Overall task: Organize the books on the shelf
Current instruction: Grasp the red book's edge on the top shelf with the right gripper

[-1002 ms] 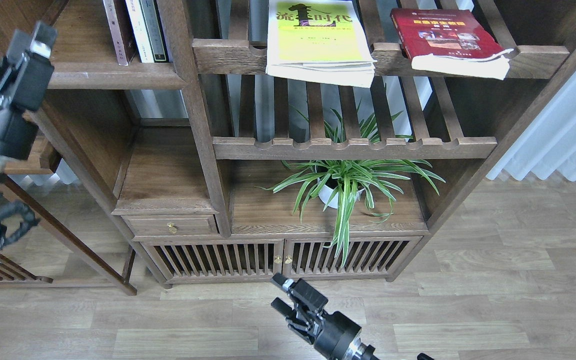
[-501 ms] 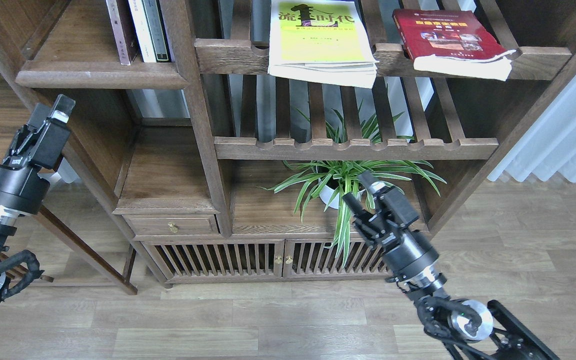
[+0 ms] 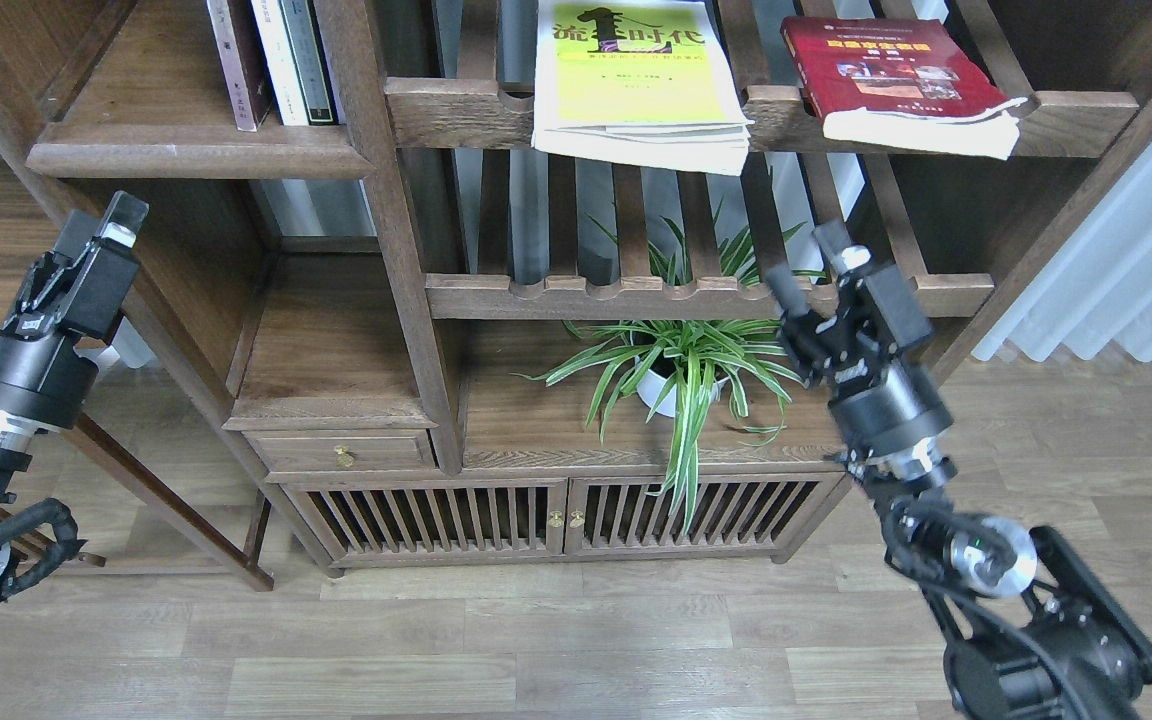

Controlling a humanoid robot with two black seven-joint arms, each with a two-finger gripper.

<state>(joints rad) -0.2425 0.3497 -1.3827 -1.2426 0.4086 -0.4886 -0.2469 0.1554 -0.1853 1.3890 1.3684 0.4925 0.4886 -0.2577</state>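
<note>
A dark maroon book [image 3: 236, 60] stands upright on the solid dark-brown shelf [image 3: 186, 160] at top left, next to a thin white volume [image 3: 279, 60] and a dark-green volume [image 3: 311, 60]. A yellow-green book [image 3: 636, 80] and a bright red book [image 3: 886, 75] lie flat on the upper slatted rack [image 3: 456, 110]. My left gripper [image 3: 101, 222] is open and empty, below and left of the shelf. My right gripper [image 3: 808, 265] is open and empty, in front of the lower slatted rack [image 3: 556, 297], below the red book.
A potted spider plant [image 3: 681, 365] stands on the cabinet top under the lower rack, just left of my right arm. A small drawer [image 3: 341, 452] and slatted cabinet doors [image 3: 556, 515] are below. A white curtain [image 3: 1126, 270] hangs at the right. Wooden floor lies in front.
My right arm has risen from floor level to in front of the lower slatted rack. My left gripper dropped from shelf height to below the shelf, then held still.
</note>
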